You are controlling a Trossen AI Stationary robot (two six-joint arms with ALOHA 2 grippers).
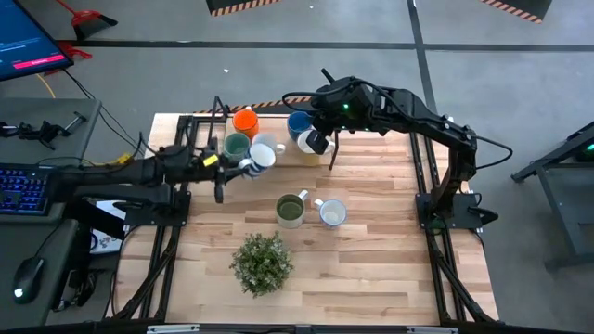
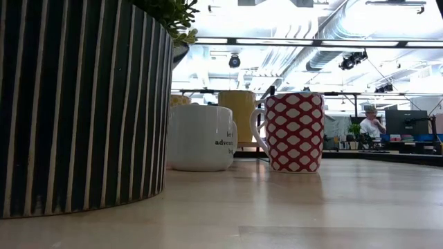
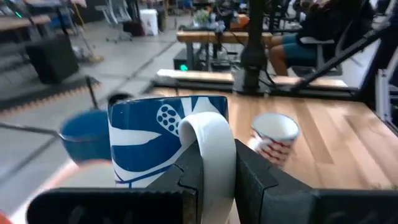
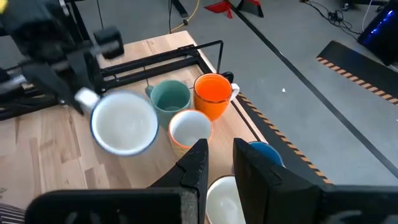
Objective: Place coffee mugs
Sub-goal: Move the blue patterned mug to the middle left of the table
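1. L end effector (image 3: 217,171) clamped on handle of blue-patterned white mug (image 3: 168,140), held above surface (image 1: 371,269), beside teal mug (image 1: 236,146) + orange mug (image 1: 245,121).
2. R end effector (image 4: 217,165) above cream mug (image 4: 224,199), next to blue mug (image 1: 298,122), back edge.
3. Olive mug (image 1: 290,210) + white mug (image 1: 332,213) mid-surface.

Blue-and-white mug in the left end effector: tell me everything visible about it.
The blue-and-white mug looks glazed ceramic: blue body with white markings, white loop handle, white inside. It is upright, its handle clamped in the left end effector, beside the teal mug. It does not touch the table.
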